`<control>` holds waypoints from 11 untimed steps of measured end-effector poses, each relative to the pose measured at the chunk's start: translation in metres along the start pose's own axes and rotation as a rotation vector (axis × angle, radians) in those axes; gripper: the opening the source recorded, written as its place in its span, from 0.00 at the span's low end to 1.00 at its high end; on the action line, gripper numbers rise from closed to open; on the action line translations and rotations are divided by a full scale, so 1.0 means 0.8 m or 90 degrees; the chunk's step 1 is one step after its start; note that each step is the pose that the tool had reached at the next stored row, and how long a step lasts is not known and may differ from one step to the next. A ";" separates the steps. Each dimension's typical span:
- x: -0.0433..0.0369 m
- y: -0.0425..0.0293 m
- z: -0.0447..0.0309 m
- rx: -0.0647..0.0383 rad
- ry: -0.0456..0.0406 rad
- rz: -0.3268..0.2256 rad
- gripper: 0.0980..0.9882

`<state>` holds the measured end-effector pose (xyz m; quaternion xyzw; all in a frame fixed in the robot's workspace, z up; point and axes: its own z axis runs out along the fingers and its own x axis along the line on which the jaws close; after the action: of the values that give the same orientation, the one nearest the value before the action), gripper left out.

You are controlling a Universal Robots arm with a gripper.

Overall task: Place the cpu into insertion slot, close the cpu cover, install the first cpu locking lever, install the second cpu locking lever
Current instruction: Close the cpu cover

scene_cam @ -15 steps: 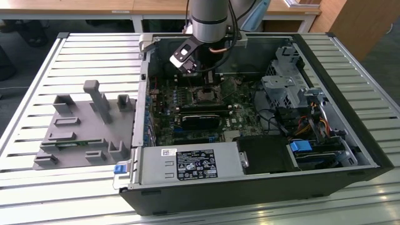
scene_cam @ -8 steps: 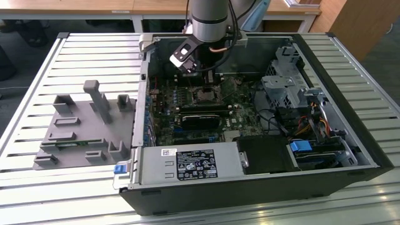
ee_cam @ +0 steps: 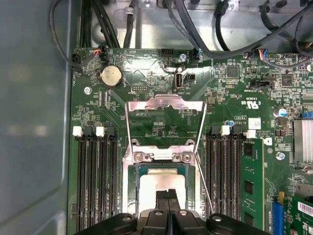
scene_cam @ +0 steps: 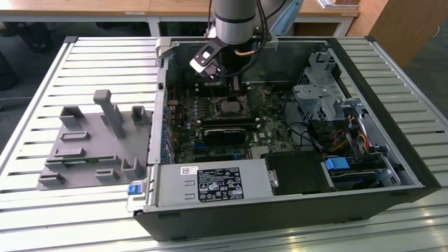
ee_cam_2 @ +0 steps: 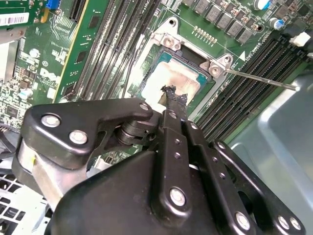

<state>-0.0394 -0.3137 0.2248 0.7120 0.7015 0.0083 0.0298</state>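
Observation:
The cpu [ee_cam: 161,182] lies flat in the insertion slot [ee_cam: 131,196], its pale metal face up. It also shows in the second wrist view as the cpu [ee_cam_2: 166,78]. The cpu cover [ee_cam: 165,103] stands swung open behind the slot, with green board visible through its window. A thin locking lever [ee_cam_2: 259,79] juts out sideways from the socket's hinge corner, and it shows beside the socket as the lever [ee_cam: 205,188]. My gripper [ee_cam_2: 173,94] is shut, its black tip just above the chip's face with nothing seen between the fingers. In the exterior view the gripper [scene_cam: 234,86] hangs over the socket [scene_cam: 230,106].
Black memory slots [ee_cam: 93,181] flank the socket on both sides. Cables [ee_cam: 195,24] run along the case wall. A grey power box [scene_cam: 210,185] and a drive cage [scene_cam: 318,100] fill the case. A grey fixture [scene_cam: 94,139] sits on the slatted table at the exterior view's left.

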 end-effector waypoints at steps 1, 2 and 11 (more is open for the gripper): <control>0.000 0.0001 -0.0010 0.000 0.0001 0.000 0.01; 0.000 0.0001 -0.0021 0.000 0.0000 0.000 0.01; -0.001 0.0015 -0.0268 0.000 0.0000 0.000 0.01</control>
<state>-0.0394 -0.3137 0.2463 0.7120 0.7015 0.0083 0.0298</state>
